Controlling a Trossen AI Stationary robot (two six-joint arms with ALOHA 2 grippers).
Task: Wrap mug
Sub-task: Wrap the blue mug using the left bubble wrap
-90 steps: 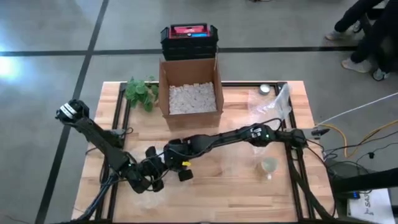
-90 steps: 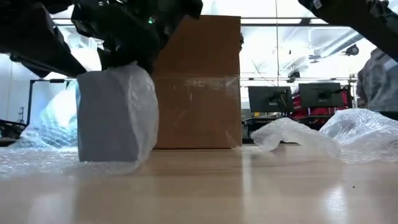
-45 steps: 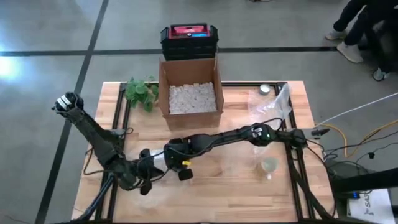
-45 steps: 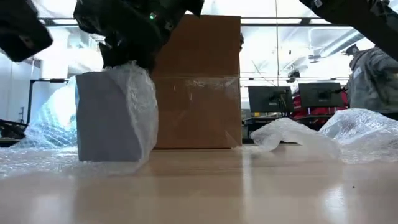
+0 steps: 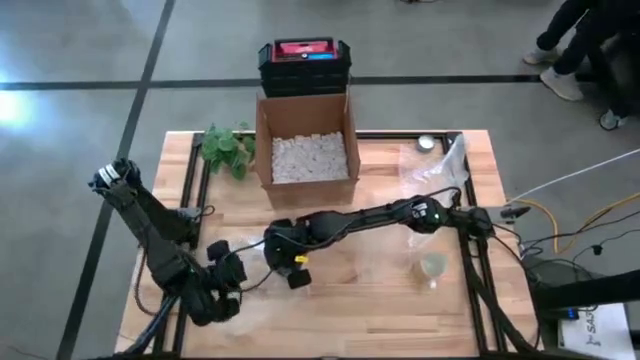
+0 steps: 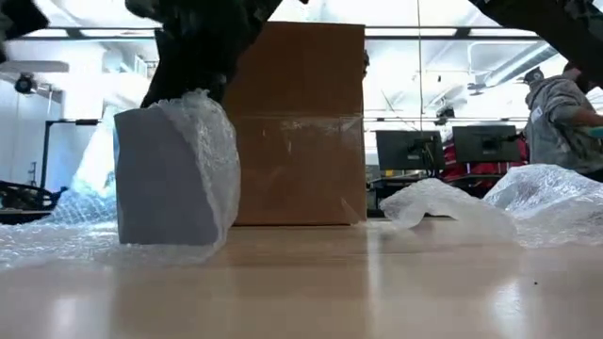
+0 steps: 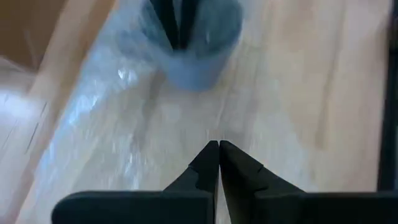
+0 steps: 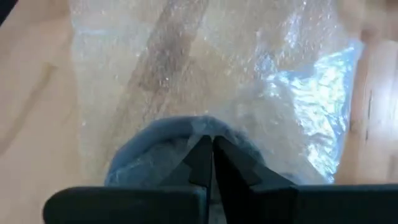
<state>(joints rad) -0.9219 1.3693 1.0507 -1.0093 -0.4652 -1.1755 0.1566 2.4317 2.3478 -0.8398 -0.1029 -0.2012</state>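
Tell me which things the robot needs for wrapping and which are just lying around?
For the job: grey-blue mug; clear bubble wrap sheet; right gripper reaching into the mug's mouth.

Lying about: brown cardboard box; green leafy plant; crumpled loose bubble wrap; black-and-red case.

Grey polished concrete floor (image 5: 80,60) crossed by dark seams. Pale wooden plank bench (image 5: 380,310) edged with black rails. Beyond, in the low view: bright white ceiling beams (image 6: 452,38), dark computer monitors (image 6: 405,149) in a row, a person in a grey hooded top (image 6: 561,113) at right.
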